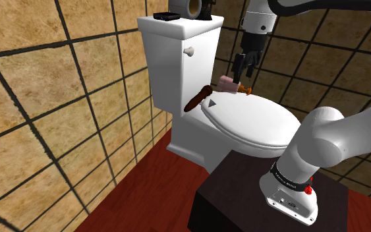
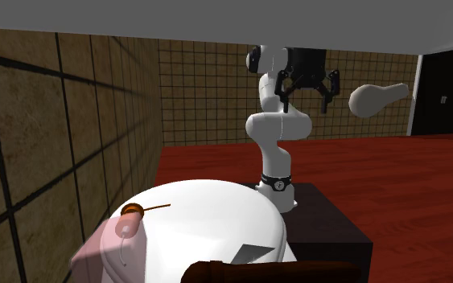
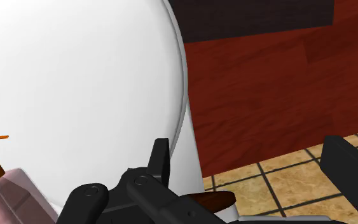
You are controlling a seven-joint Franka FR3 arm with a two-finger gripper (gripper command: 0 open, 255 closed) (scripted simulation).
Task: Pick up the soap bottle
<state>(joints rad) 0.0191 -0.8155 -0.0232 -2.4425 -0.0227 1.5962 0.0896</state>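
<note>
Overall I note a rounded white lid, tan tiled walls, red floor. Pink bottle rests on the lid; gripper gapes wide, empty.

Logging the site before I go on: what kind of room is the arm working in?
Most likely a bathroom: a white toilet with its lid shut, tiled walls around it, and a pink soap bottle on that lid.

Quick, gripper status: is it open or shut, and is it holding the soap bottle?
Gripper: open, holding nothing. The soap bottle rests on the toilet lid, beside the fingers, not between them.
</note>
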